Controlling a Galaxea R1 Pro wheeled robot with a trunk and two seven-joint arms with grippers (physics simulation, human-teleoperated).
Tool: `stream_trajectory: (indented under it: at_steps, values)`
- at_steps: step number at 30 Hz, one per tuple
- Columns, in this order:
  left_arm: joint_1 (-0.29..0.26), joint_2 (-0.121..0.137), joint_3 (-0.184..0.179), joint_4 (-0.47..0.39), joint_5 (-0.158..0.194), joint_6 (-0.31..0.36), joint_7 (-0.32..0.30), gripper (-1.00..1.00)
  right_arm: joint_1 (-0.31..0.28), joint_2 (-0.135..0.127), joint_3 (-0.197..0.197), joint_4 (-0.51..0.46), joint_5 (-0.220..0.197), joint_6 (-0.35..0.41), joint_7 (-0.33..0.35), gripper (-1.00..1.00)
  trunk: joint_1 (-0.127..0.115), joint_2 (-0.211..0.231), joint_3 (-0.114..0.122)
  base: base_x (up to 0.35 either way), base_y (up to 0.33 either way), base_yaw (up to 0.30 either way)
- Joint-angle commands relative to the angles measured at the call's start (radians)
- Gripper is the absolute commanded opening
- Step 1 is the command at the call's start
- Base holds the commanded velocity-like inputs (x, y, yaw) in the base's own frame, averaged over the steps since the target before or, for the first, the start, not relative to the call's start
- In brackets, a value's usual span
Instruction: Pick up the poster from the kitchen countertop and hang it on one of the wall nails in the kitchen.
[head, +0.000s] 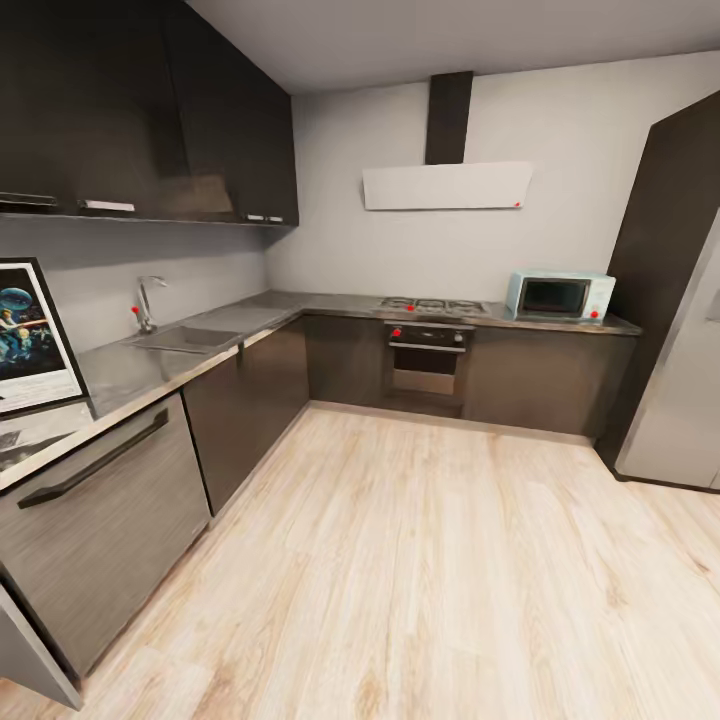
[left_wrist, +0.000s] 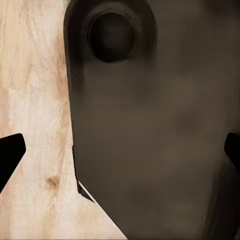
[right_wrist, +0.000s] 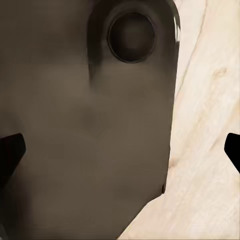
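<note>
While the poster (head: 30, 335) leans upright on the countertop (head: 150, 365) by the wall, both grippers (left_wrist: 120, 150) (right_wrist: 120, 150) hang spread wide, empty — over floor (head: 450, 560), well apart from it.

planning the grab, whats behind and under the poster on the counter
The poster stands upright at the head view's left edge, on the glossy grey kitchen countertop, which mirrors it faintly. Behind it is the pale wall. Whether it touches the wall is hidden, and its left part is cropped.

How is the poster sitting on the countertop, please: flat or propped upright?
Propped upright. In the head view the poster stands on its lower edge on the countertop, its face toward the room and its top by the wall.
</note>
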Motion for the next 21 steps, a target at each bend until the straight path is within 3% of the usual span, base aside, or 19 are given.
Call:
stream_trajectory:
  at_steps: [1, 7, 14, 21]
  values:
    - [0.006, -0.006, 0.006, -0.006, 0.001, -0.006, 0.000, 1.00, -0.006, -0.006, 0.006, -0.006, -0.003, -0.006, -0.003, 1.00, 0.000, 0.000, 0.000, 0.000, 0.000, 0.000]
    - [0.040, -0.039, 0.004, -0.039, 0.001, -0.011, -0.001, 1.00, -0.034, -0.028, 0.007, -0.026, 0.000, -0.039, -0.002, 1.00, 0.000, 0.000, 0.000, 0.000, 0.000, 0.000]
    - [0.080, -0.041, 0.004, -0.042, 0.001, -0.011, -0.001, 1.00, -0.034, -0.028, 0.007, -0.026, 0.000, -0.077, -0.002, 1.00, 0.000, 0.000, 0.000, 0.000, 0.000, 0.000]
    - [0.074, -0.039, 0.002, -0.039, 0.001, -0.009, -0.001, 1.00, -0.033, -0.028, 0.007, -0.020, 0.001, -0.071, -0.002, 1.00, 0.000, 0.000, 0.000, 0.000, 0.000, 0.000]
